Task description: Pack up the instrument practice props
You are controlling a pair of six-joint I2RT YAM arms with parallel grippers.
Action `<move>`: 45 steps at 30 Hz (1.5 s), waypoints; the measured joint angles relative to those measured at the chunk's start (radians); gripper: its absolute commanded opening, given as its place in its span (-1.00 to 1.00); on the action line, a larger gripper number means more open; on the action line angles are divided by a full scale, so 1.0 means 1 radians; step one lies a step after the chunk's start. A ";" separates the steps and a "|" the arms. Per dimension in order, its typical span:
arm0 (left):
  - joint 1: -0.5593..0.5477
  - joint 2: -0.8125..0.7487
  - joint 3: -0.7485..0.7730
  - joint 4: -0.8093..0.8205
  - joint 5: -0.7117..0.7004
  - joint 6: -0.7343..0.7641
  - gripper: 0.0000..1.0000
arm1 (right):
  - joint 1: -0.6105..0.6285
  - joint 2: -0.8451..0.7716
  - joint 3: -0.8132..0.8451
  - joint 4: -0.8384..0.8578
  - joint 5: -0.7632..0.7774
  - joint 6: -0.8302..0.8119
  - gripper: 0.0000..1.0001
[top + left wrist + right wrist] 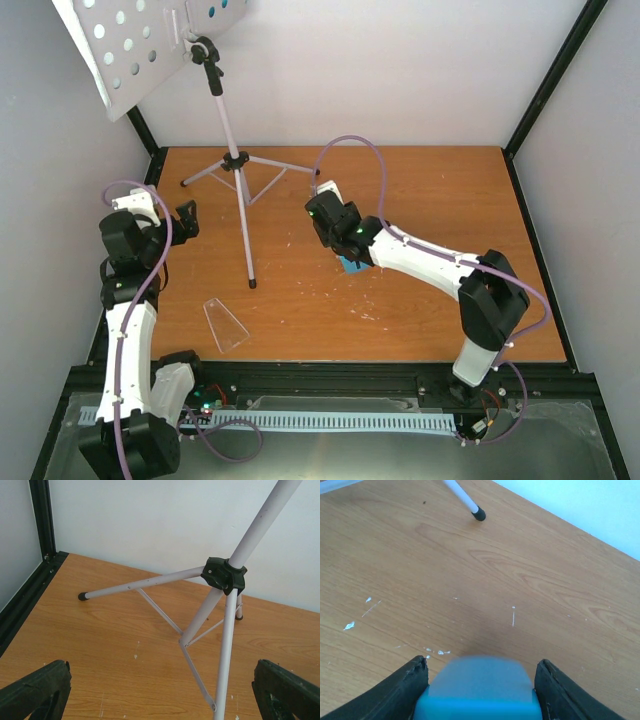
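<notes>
Light-blue plastic fills the gap in the right wrist view. The metronome is clamped between the jaws of the right gripper, and it's blurred because it sits so close to the lens. From above it can just be made out as a blue patch under the right arm's wrist, around the middle of the wooden table. Whether it's lifted or resting on the wood can't be told. Its clear cover is lying flat on its own near the front edge, well apart from it.

The left gripper is spread wide with nothing in it, pointed at the tripod of the music stand. The stand is upright at the back left, with its perforated desk tilted up top.

Handling-wise, guesses only:
- **Metronome:** it should be light and rigid but probably slick. The pyramid sides taper, so a grip low on the body is likely safest against it squirting out.
- **Cover:** it looks thin and easily cracked, and awkward to lift off flat wood, so an edge would have to be caught.
- **Stand:** it's probably top-heavy and tippy. The pole just above the black hub seems the place to be grabbed, not the skinny struts.
</notes>
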 measured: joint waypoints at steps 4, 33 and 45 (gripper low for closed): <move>0.000 0.001 0.000 0.000 0.000 0.000 0.99 | 0.000 -0.006 -0.047 0.103 0.037 0.016 -0.01; 0.000 0.007 -0.002 0.000 -0.001 0.000 0.99 | -0.008 -0.443 -0.272 0.286 0.034 -0.027 1.00; 0.000 0.014 -0.002 0.000 -0.036 -0.005 0.99 | -0.517 -0.615 -0.584 0.322 -0.446 0.210 1.00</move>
